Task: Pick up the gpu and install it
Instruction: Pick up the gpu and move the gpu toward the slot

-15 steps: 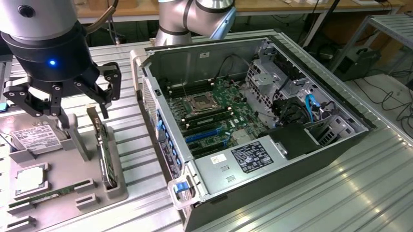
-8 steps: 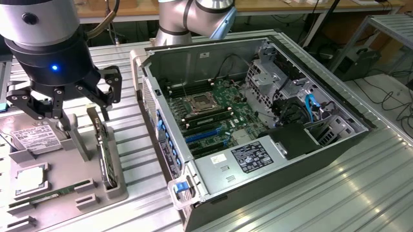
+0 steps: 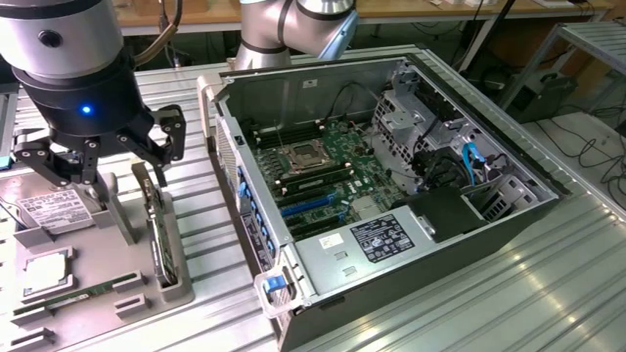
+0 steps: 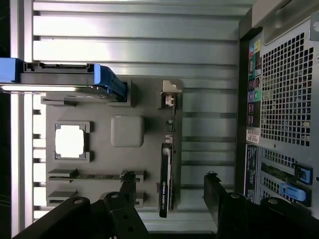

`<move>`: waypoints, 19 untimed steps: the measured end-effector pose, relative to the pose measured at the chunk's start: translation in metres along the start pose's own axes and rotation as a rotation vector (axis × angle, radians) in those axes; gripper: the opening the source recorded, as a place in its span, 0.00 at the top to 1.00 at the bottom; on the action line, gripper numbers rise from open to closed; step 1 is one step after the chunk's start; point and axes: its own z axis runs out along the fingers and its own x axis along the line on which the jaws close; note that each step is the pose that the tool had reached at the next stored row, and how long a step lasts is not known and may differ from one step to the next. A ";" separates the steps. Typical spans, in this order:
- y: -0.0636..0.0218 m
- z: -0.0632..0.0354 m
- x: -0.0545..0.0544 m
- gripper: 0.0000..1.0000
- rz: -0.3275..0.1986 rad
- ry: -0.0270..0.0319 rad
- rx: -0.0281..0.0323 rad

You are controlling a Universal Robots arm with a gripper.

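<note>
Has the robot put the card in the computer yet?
Not yet. Done: nothing shows yet; the gpu stands on edge in the gray tray beside the computer case. In hand: the gripper hangs over it, fingers open, holding nothing. Left: grabbing the gpu and fitting it into the open case.

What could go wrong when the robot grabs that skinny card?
The gpu stands on its thin edge in the tray. If the open gripper comes down off-centre, a finger might hit its top or tip it. Inside the case, black cables hang near the board and might snag the card.
</note>
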 end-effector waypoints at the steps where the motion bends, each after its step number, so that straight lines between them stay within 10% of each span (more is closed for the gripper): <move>1: -0.0004 0.0011 0.000 0.34 0.000 -0.0001 -0.0001; 19: -0.0068 0.0225 0.001 0.34 -0.003 0.0001 0.0000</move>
